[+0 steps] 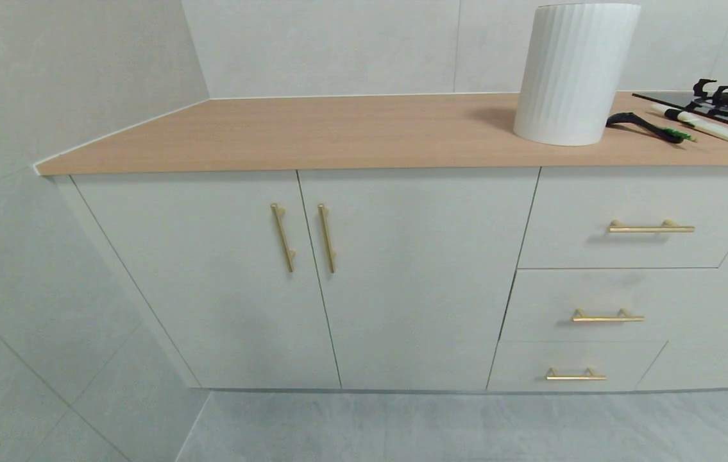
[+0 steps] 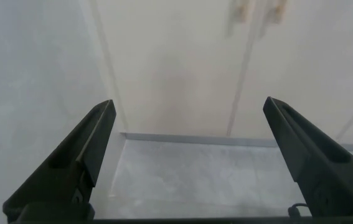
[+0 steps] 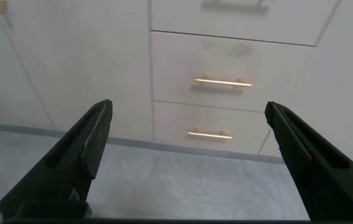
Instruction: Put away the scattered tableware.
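My left gripper (image 2: pixel 188 102) and right gripper (image 3: pixel 188 104) gape wide by the cabinet (image 1: pixel 415 276). The black-handled utensil (image 1: pixel 649 127) lies well apart, at two o'clock.

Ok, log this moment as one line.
left hand open, facing cabinet doors | right hand open, facing drawers | utensils beside white container on counter, untouched

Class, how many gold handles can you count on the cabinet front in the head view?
5. On the doors: left door handle and right door handle, side by side. On the stacked drawers: top drawer handle, middle drawer handle, bottom drawer handle. Others may be hidden further right.
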You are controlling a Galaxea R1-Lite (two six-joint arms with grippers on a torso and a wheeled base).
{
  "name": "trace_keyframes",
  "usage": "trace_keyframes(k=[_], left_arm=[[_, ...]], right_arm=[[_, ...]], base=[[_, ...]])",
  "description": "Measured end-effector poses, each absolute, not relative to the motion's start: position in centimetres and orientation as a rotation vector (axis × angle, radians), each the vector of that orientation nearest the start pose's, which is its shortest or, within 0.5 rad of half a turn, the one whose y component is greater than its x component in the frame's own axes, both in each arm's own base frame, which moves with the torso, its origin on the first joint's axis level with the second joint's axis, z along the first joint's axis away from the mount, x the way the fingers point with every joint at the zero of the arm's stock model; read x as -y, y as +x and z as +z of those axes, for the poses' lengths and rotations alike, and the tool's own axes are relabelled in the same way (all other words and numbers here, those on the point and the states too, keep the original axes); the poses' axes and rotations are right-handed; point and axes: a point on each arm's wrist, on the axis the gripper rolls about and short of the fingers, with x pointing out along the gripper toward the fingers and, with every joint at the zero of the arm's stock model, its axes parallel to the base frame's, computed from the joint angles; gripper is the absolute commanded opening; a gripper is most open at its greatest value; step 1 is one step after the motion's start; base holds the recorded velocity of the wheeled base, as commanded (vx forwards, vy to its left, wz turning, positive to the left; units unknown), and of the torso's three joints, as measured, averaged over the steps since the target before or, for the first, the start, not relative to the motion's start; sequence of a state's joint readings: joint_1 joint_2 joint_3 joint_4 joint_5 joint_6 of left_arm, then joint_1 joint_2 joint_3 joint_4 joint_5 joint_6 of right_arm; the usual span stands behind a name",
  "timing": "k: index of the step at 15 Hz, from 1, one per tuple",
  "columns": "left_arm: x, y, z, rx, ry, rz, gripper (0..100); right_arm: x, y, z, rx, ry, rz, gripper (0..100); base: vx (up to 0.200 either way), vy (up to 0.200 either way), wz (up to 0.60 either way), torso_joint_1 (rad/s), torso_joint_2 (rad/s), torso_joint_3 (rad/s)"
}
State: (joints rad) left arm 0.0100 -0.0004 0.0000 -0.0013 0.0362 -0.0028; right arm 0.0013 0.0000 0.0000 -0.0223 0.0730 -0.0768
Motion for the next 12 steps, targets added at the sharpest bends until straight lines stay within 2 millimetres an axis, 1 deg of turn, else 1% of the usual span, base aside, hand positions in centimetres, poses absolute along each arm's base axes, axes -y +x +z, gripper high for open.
trace_keyframes(k=[10,12], left_arm=[[-0.06,-2.29,7.56,0.002,-0.002,0.046,100],[-0.06,-2.29,7.56,0.001,-0.003,0.046,100]], right_arm=[[-0.16,-2.29,7.78,0.025,-0.077,0.074,100],[-0.16,-2.29,7.78,0.026,-0.077,0.072,100]], base=[[0.0,-0.2,0.0,0.001,0.0,0.0],[0.0,0.0,0.0,0.0,0.0,0.0]])
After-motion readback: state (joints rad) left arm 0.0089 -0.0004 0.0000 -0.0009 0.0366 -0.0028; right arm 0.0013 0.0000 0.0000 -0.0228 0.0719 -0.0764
